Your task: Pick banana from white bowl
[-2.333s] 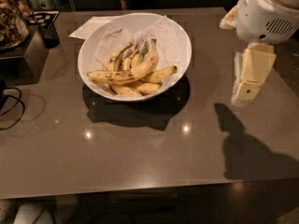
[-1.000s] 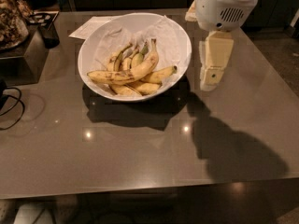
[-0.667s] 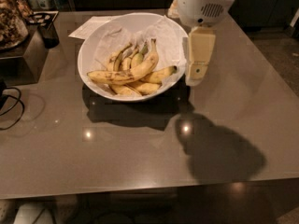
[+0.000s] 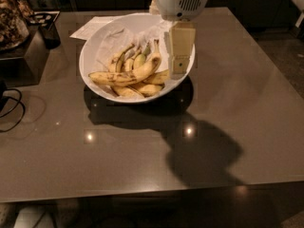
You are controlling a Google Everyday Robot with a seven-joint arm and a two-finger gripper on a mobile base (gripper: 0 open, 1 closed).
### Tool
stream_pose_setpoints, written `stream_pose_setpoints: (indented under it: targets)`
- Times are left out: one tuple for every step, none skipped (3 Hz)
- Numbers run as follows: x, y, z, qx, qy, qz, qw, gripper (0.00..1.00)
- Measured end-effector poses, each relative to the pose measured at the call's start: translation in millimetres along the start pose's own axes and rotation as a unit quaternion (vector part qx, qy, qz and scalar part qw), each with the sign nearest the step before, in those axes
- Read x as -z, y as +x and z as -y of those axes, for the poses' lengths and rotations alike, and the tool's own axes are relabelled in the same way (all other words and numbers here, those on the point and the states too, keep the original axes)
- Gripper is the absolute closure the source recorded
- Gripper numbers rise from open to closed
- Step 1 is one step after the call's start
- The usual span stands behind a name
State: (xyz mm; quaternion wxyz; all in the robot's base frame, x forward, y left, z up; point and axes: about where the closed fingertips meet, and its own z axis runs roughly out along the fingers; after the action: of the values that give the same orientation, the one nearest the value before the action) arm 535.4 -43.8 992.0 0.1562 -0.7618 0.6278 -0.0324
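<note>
The white bowl (image 4: 95,46) with crinkled paper lining stands at the back middle of the table and holds several bananas. The longest banana (image 4: 124,76), yellow with brown speckles, lies curved across the front of the pile. Shorter bananas (image 4: 142,88) lie under it and small greenish-stemmed ones (image 4: 139,57) stand behind. The gripper (image 4: 179,66) hangs from the white arm head (image 4: 182,0) over the bowl's right side, just right of the pile, pointing down.
A sheet of white paper (image 4: 90,27) lies behind the bowl. A dark cup (image 4: 49,34) and a tray of dark clutter (image 4: 12,20) stand at the back left. Black cables (image 4: 12,106) lie at the left edge. The grey table (image 4: 237,103) spreads to the front and right.
The arm has moved left from the table's right side across to the bowl; the gripper now hangs over the bowl's right part. The bananas have not moved.
</note>
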Motion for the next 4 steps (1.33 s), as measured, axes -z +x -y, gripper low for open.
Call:
stream_pose_setpoints:
  targets:
    - [-4.4, -13.1, 8.6, 0.019, -0.002, -0.001, 0.9998, 0.13]
    - [-15.5, -21.3, 13.4, 0.035, -0.012, -0.003, 0.9993, 0.13]
    - [-26.8, -24.2, 17.8, 0.045, -0.022, -0.006, 0.9987, 0.26]
    - [-42.1, -26.8, 19.0, 0.053, -0.039, -0.008, 0.9978, 0.41]
